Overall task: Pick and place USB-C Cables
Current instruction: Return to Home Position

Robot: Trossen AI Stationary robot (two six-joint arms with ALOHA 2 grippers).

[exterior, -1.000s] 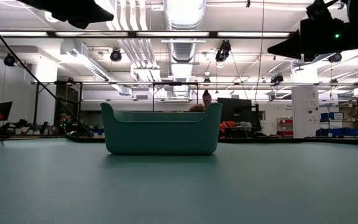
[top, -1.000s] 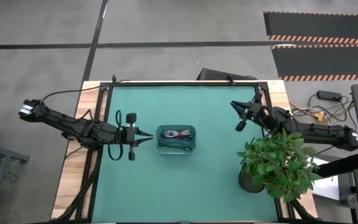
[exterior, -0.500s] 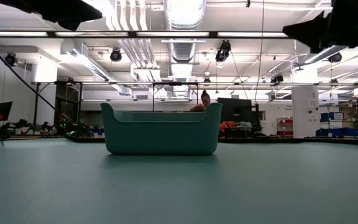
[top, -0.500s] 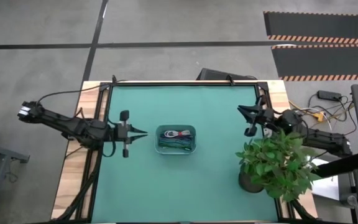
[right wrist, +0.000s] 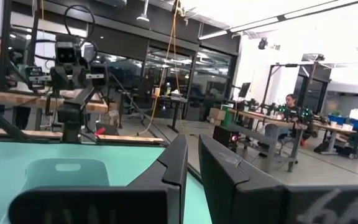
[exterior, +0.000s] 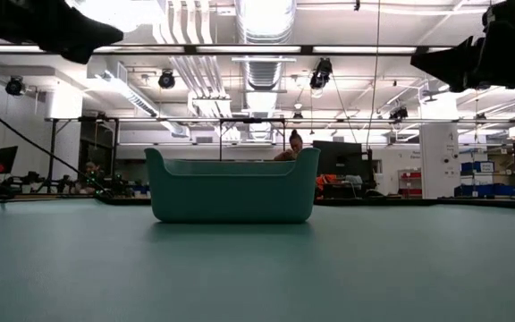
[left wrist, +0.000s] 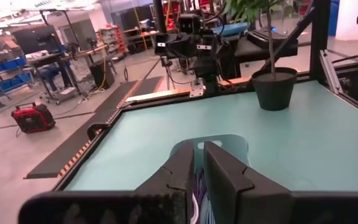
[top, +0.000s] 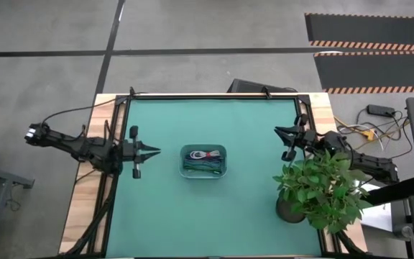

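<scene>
The pale teal tray (top: 223, 160) stands mid-table, also seen in the low view (exterior: 232, 185). The cable bundles lie inside it: the white one with a red tie (top: 205, 153) toward the far side, the green, teal and dark blue ones (top: 203, 167) packed toward the near side. My left gripper (top: 157, 151) hovers shut just left of the tray, pointing at it. Its wrist view looks past the shut fingers (left wrist: 199, 180) onto the tray (left wrist: 235, 144). My right gripper (top: 277, 131) hangs shut near the table's right edge, beside the plant, touching nothing.
A potted plant (top: 320, 191) stands at the table's right near side, its leaves spreading partly over my right arm; its pot shows in the left wrist view (left wrist: 275, 87). Bare green mat lies around the tray. People sit in the room beyond the table (right wrist: 289, 102).
My left arm has drawn back toward the table's left edge, away from the tray, its fingers still shut. My right arm has pulled back toward the right edge and slightly toward the near side, beside the plant. The tray and cables have stayed put.
</scene>
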